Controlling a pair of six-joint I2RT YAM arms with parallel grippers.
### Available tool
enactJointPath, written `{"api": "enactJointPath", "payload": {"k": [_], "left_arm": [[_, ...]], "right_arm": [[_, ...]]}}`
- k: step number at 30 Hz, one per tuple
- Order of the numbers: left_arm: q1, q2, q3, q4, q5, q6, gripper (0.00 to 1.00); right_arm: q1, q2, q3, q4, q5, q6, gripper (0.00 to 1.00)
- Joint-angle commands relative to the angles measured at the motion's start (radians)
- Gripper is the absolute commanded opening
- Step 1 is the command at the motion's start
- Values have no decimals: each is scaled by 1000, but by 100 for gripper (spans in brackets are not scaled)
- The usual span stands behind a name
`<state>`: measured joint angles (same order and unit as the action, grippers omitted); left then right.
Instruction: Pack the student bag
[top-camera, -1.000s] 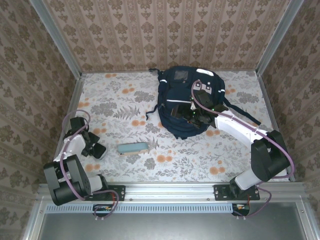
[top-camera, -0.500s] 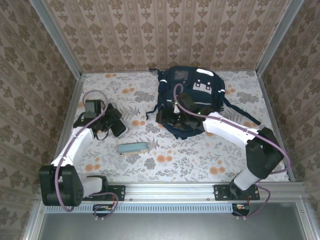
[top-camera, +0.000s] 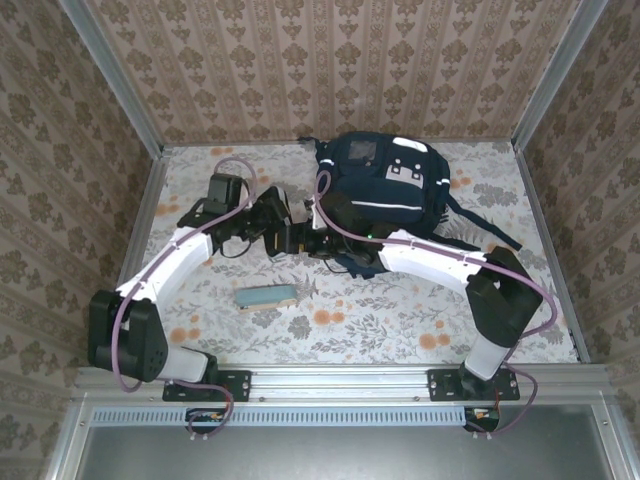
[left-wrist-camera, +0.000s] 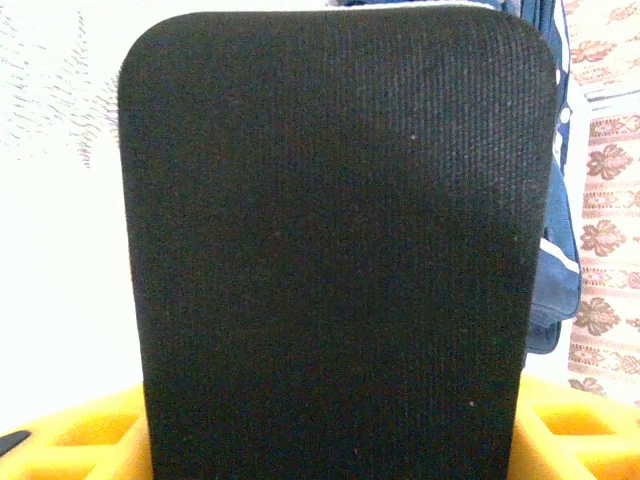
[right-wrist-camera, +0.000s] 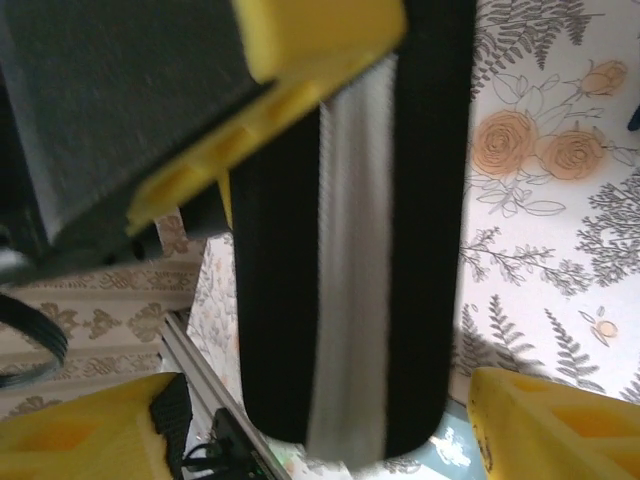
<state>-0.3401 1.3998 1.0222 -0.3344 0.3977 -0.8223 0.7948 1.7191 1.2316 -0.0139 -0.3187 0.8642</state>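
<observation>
The student bag (top-camera: 385, 190) lies at the far middle of the table (top-camera: 430, 310), a little to the right, with its striped front up. The right arm crosses its near edge, so I cannot tell how wide the mouth gapes.

Just left of the bag, above the table, the two tools meet over a black zip case. It is a flat thing with a cloth-textured cover and a pale band along its edge. The left tool (top-camera: 282, 230) is clenched on it, its yellow fingers on the side edges. The right tool (right-wrist-camera: 320, 430) stands astride the case's edge, closing, with a gap showing on one side.

This looks like a handover on the way into the bag. To do it well, the right tool should close squarely on the covers, clear of the left fingers, and grip firmly before the left lets go. It can then carry the case edge-first to the mouth.

A teal oblong case (top-camera: 266, 296) lies on the table nearer the arm bases, well apart.
</observation>
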Motion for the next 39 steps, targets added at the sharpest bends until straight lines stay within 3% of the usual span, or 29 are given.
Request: {"api": "enactJointPath", "payload": {"k": [1, 6, 8, 10, 14, 21, 27, 31, 35, 39], "left_arm": [[-13, 4, 25, 46, 47, -36, 62], [-16, -4, 13, 60, 74, -59, 67], [-14, -12, 9, 57, 75, -60, 75], [-10, -17, 10, 36, 60, -51, 85], [0, -30, 17, -13, -1, 5, 93], [-17, -16, 57, -35, -34, 117, 95], [-154, 61, 157, -28, -47, 296, 94], [-269, 141, 256, -47, -102, 493, 92], [-382, 240, 369, -89, -192, 773, 92], [-451, 371, 503, -171, -268, 997, 89]], "right_arm": [[6, 29, 31, 54, 1, 36, 68], [0, 36, 33, 49, 44, 54, 44], [-10, 25, 18, 39, 67, 62, 31], [-22, 0, -13, 37, 95, 65, 23], [-58, -99, -93, -9, 151, 25, 22], [-196, -321, -228, -175, 211, -48, 22], [-359, -507, -291, -317, 213, -95, 23], [-461, -589, -297, -407, 193, -113, 23], [-556, -657, -306, -480, 185, -110, 23], [-624, -702, -330, -510, 165, -93, 23]]}}
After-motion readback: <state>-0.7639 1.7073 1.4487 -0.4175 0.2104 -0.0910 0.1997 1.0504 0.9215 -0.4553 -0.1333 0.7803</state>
